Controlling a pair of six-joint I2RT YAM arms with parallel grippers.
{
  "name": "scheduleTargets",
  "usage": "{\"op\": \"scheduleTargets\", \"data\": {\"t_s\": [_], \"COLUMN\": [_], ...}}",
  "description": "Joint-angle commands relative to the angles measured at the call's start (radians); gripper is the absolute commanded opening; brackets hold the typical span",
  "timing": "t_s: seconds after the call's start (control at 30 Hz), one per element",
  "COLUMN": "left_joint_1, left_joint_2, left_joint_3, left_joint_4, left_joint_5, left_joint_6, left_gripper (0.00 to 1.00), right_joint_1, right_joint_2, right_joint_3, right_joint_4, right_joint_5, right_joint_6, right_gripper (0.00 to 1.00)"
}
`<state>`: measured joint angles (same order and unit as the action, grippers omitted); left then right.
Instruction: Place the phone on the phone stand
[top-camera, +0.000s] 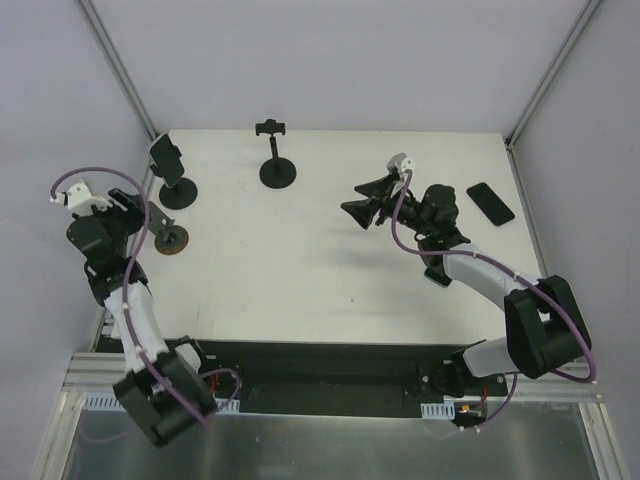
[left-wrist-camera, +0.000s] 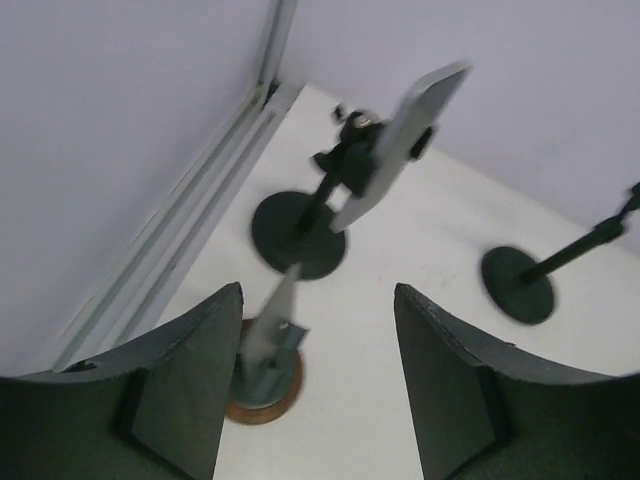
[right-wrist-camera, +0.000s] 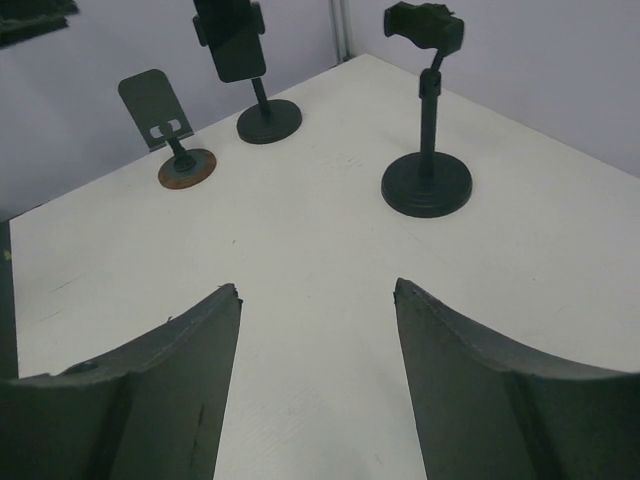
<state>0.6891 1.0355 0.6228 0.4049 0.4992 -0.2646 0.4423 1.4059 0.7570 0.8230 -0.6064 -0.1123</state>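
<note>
A dark phone (top-camera: 165, 157) is clamped upright in the black phone stand (top-camera: 178, 193) at the table's back left; the left wrist view shows this phone (left-wrist-camera: 405, 140) tilted on its post. A second phone (top-camera: 490, 203) lies flat at the right side. My left gripper (top-camera: 150, 222) hovers open near the left edge, and its fingers (left-wrist-camera: 318, 290) hold nothing. My right gripper (top-camera: 350, 198) is open over the middle right, pointing left, and its jaws (right-wrist-camera: 318, 287) are empty above bare table.
An empty clamp stand (top-camera: 277, 172) stands at the back centre. A small plate-type stand on a brown round base (top-camera: 170, 240) sits just beside my left gripper, close to its left finger (left-wrist-camera: 200, 340). A metal rail (top-camera: 120, 75) and walls border the table.
</note>
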Motion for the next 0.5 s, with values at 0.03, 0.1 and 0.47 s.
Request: {"op": "scheduleTargets", "data": {"t_s": [0.03,0.1,0.47], "left_joint_1": [-0.327,-0.458,-0.930], "left_joint_2": [-0.307,-0.304,0.150], "left_joint_3": [0.066,0.080,0.373], "left_joint_4": [-0.242,-0.248,-0.346], "left_joint_5": [-0.445,-0.423,-0.239], "left_joint_6": [-0.070,-0.073,-0.002], "left_gripper": [0.61,0.61,0.66], "right_joint_1": [-0.077,-0.097,-0.206], "right_joint_2": [0.004,0.011,-0.010], "right_joint_3": [0.042,0.044,0.207], "right_joint_4": [-0.018,-0.048,-0.791], "right_joint_5": [0.066,0.098,0.804], "right_joint_6": [0.068,0.100,0.379], "right_gripper": [0.67,0.67,0.96]}}
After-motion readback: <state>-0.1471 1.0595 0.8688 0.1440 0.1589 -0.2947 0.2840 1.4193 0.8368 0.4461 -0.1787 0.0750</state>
